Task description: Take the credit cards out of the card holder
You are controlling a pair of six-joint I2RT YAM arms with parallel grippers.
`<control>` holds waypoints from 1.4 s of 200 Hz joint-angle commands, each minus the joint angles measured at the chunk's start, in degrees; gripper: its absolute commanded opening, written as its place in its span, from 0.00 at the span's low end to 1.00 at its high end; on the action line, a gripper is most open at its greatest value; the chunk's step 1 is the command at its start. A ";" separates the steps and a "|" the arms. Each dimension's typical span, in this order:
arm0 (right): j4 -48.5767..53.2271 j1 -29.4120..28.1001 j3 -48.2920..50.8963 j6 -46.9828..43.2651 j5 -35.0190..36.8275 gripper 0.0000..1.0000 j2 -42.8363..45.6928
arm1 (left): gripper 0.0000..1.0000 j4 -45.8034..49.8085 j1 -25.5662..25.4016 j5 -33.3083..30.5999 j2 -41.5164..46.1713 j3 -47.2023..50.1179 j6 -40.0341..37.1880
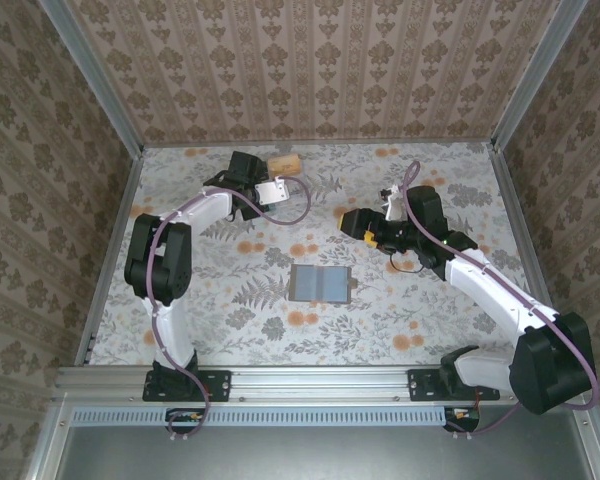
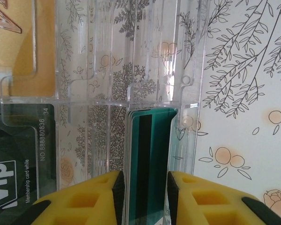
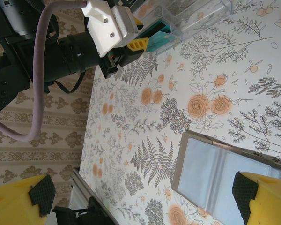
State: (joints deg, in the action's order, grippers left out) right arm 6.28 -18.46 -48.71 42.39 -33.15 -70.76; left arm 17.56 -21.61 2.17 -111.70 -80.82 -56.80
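Credit cards [image 2: 147, 140], lower ends cut off, sit between left tool's parted fingers.

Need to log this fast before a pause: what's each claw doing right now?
Left claw: partly open and opening, around thin teal plastic cards with a black stripe.
Right claw: open, holding nothing.

Clear plastic tray [image 2: 107, 47] on floral tablecloth [image 1: 230, 300], at the back, a little left of centre; damask wallpaper [image 1: 310, 60] around.
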 commanded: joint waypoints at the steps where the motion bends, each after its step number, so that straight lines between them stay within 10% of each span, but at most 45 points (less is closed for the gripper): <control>1: -0.72 0.31 0.28 0.84 0.76 1.00 0.63 | 0.35 1.93 0.58 1.82 0.05 -1.84 1.55; 53: -1.94 0.30 1.01 1.46 0.61 1.00 0.19 | 0.52 7.36 1.04 7.84 1.56 -4.04 4.36; 280: -1.30 0.26 -0.73 1.00 0.36 1.00 -1.85 | 0.47 -1.45 1.74 -6.99 -5.15 -6.28 7.35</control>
State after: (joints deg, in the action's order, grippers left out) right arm 5.85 -18.46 -48.18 43.46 -33.17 -72.27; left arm 16.64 -20.47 -3.95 -116.20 -84.95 -50.76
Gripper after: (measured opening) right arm 0.999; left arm 0.470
